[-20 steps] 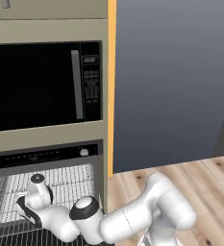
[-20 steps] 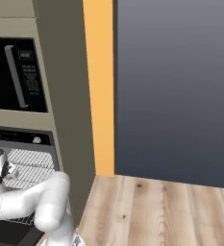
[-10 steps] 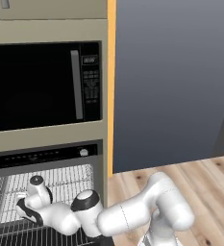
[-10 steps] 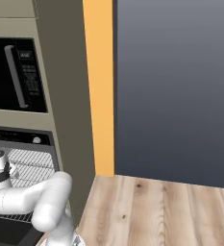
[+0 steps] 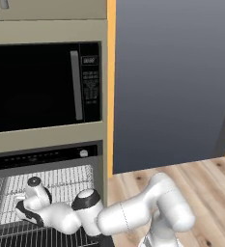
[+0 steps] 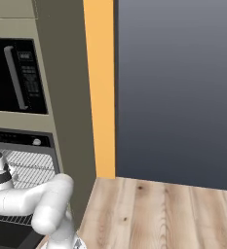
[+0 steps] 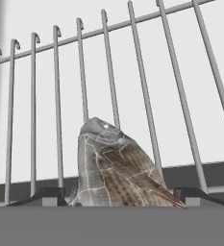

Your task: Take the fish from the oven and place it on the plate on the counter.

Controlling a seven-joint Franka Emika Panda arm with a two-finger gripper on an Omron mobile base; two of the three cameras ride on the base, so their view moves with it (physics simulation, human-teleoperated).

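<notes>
Reaching into the oven [image 5: 46,159] at the lower left of the left base frame, your arm lies low and stretched out flat so the hand can get in over the wire rack [image 5: 70,181]. That posture makes sense: the cavity is shallow in height, so a level approach along the rack is the only clean way in.

The fish [image 7: 114,168] sits on that rack, dead centre at the bottom of the hand frame, head pointing up the frame and away from the camera, with the rack bars running behind it. It lies lengthwise along the approach line, so the fingers would take it across its narrow body, which is the easy axis.

The gripper [image 7: 114,199]: you see the two dark fingertips [image 7: 46,197] low in the hand frame, one on each side of the fish. Left tip looks close against the flank; the right one shows a small gap, though the fish's side fin runs toward it. So the jaws straddle the fish and are fairly wide. Whether the pads are actually pressing it yet, you cannot tell from this; read it as not gripped.

In the right base frame the hand sits at the left edge over the rack.

My read: you're at the grasp step, fish not lifted. Watch the tips snagging the rack bars.
</notes>
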